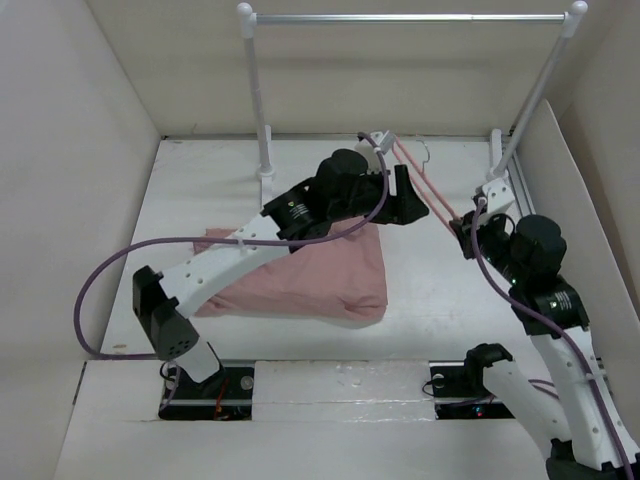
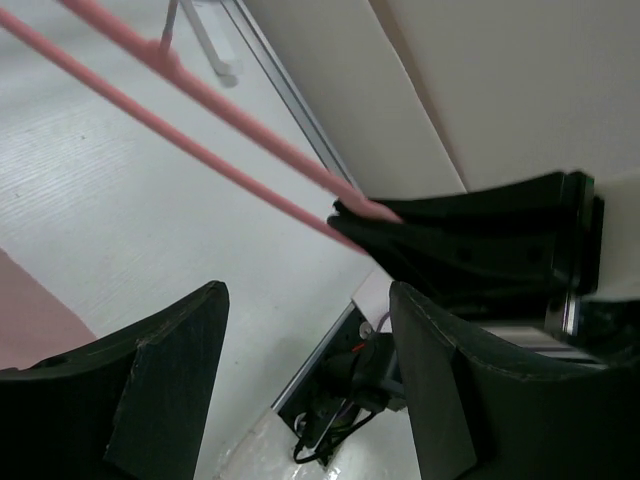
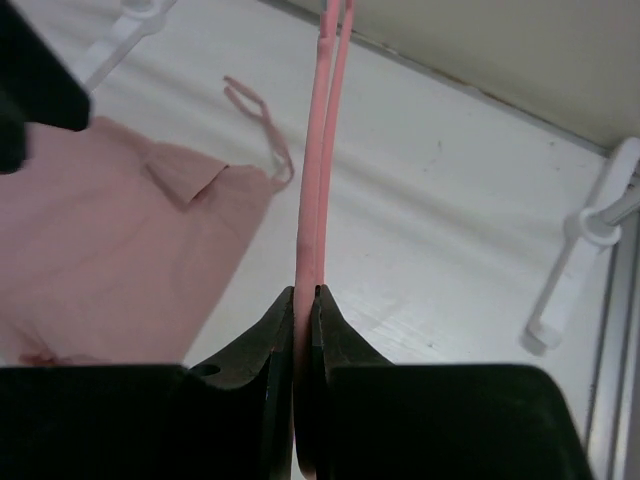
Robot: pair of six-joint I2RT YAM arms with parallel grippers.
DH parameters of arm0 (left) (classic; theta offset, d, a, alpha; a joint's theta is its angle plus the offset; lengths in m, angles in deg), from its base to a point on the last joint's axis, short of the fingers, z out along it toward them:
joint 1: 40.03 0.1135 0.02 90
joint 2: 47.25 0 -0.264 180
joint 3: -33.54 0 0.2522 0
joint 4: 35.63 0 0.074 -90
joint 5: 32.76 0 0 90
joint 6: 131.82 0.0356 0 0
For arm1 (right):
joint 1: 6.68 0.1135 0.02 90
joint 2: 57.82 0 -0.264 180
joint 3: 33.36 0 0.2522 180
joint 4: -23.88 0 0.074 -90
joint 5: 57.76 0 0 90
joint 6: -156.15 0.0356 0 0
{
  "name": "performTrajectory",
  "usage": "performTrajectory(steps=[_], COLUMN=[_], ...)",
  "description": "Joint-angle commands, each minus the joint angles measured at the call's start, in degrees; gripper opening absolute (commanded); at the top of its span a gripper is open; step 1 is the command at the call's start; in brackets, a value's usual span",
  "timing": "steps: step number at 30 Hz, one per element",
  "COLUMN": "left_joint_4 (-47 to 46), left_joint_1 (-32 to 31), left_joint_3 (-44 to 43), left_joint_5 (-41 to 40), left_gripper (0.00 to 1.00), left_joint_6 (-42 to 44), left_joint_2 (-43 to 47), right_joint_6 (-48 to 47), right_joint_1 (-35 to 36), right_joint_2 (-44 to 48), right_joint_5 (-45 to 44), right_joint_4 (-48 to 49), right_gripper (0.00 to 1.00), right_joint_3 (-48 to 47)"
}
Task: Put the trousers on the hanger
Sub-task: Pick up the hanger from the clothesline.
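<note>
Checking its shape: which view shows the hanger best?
Left wrist: both bars of the hanger show large, running into the right gripper. Top external shows it small and thin; right wrist, edge-on.

Dusty-pink trousers (image 1: 310,275) lying folded and flat, thin pink hanger (image 3: 313,200) slanting near their far right corner

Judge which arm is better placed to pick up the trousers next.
Left. The left tool is open and empty near the trousers; the right tool is shut on the hanger, so it is probably not free.
</note>
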Motion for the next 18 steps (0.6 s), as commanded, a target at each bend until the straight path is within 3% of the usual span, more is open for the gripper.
performTrajectory(steps=[1,6,18], left_joint_4=[-1.02,-2.17,-4.53], left_joint_1=[-1.27,-1.88,-2.41], left_joint_3=[-3.62,-4.24,-2.15], left_joint_5=[-1.73,-4.11,-9.21], left_gripper=[0.62,0.62,0.62], left_joint_6=[-3.04,-6.55,-11.56], left_joint_2=[-3.05,-7.62,-12.29], right_joint_6=[2.85,3.29,2.59], right_joint_1=[2.77,6.55,13.84], right_joint_2=[2.34,6.92,6.13], right_joint_5=[-3.32,-6.12,-8.42], right_joint_4=[0.83,0.81,3.19], right_gripper=[0.00,0.00,0.00], right_joint_3=[4.41,8.47,11.28])
